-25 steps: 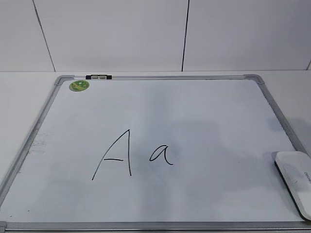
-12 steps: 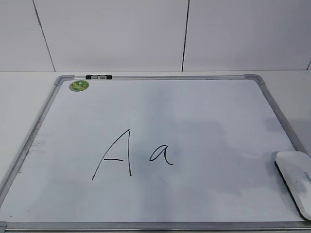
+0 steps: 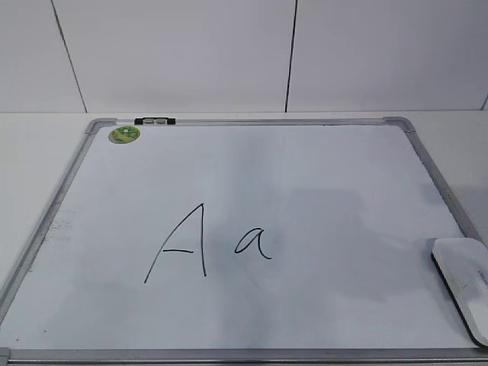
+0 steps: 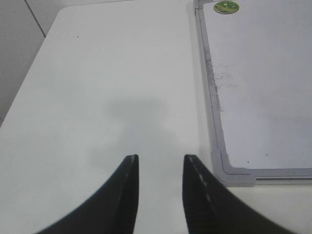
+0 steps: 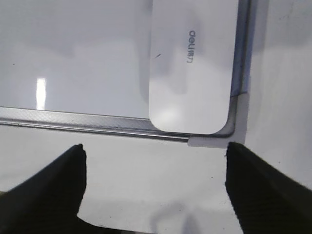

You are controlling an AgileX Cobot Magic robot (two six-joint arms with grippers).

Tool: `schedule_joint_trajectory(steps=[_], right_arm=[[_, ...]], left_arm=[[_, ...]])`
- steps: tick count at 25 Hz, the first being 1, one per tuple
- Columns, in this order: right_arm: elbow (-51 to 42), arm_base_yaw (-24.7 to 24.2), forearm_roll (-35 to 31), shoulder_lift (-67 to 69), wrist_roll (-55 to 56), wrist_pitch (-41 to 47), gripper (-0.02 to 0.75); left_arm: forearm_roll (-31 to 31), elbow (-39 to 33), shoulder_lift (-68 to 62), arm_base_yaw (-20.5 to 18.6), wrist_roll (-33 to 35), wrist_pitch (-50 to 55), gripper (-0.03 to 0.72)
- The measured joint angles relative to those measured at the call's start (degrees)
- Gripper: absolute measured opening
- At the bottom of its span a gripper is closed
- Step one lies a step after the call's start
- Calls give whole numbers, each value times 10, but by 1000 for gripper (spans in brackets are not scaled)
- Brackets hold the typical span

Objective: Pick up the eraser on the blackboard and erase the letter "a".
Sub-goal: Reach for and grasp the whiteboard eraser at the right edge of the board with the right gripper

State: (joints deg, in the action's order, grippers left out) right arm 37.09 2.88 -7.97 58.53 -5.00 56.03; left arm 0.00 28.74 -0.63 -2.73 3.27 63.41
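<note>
The blackboard (image 3: 305, 175) is a pale board with a grey frame, lying flat on the table. The small black letter "a" (image 3: 253, 242) sits near its middle, right of a taller capital "A" (image 3: 179, 242). The white eraser (image 3: 463, 286) lies in the board's near right corner; it also shows in the right wrist view (image 5: 192, 63), flat against the frame. My right gripper (image 5: 155, 148) is open wide and empty over bare table just short of that corner. My left gripper (image 4: 161, 158) is open and empty over the table left of the board's near left corner (image 4: 236, 173). Neither gripper shows in the exterior view.
A round green magnet (image 3: 124, 135) sits at the board's far left corner, also in the left wrist view (image 4: 226, 7). A black and white clip (image 3: 155, 120) is on the far frame. A white wall stands behind the table.
</note>
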Motion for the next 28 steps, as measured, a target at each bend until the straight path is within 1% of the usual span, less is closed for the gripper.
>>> schedule_joint_trajectory(steps=[5, 11, 18, 25, 28], right_arm=[[0, 0, 23, 23, 24, -2, 680], [3, 0, 27, 71, 29, -18, 680], [53, 1, 44, 132, 33, -19, 680], [91, 43, 96, 203, 80, -19, 678], [99, 51, 108, 222, 102, -19, 678]], left_arm=[[0, 0, 0, 0, 0, 0, 235], [0, 0, 0, 0, 0, 0, 235], [0, 0, 0, 0, 0, 0, 235], [0, 0, 0, 0, 0, 0, 235], [0, 0, 0, 0, 0, 0, 235]])
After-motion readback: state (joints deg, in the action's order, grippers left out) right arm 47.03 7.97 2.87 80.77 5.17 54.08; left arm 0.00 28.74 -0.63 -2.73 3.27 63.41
